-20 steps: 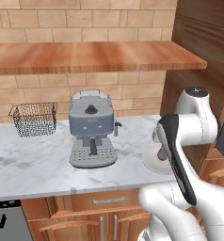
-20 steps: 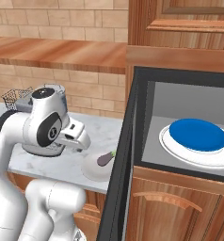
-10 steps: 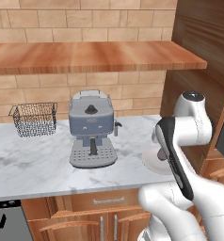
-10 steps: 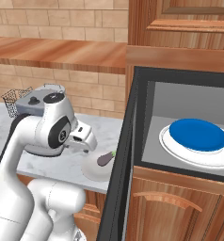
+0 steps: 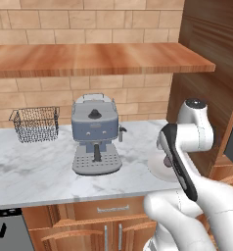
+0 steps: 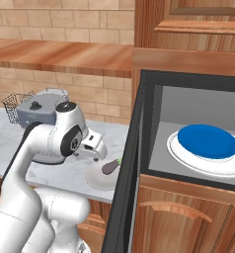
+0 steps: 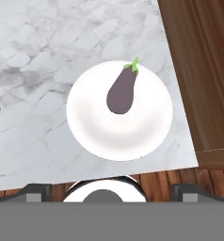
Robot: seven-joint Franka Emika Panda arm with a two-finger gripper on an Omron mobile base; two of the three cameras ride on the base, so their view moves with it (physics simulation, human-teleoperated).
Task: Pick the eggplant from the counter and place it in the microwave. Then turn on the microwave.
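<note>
One eggplant [image 7: 121, 93]: dark purple, oblong, green stem | lying on white plate [image 7: 90, 132] | hand [image 7: 104, 190]: spread wide

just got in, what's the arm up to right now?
The gripper hangs over a white plate on the counter, jaws open and holding nothing. The eggplant lies on that plate, untouched. To the right the microwave stands with its door open; inside is another white plate with something blue on it. The pickup has not begun.
</note>
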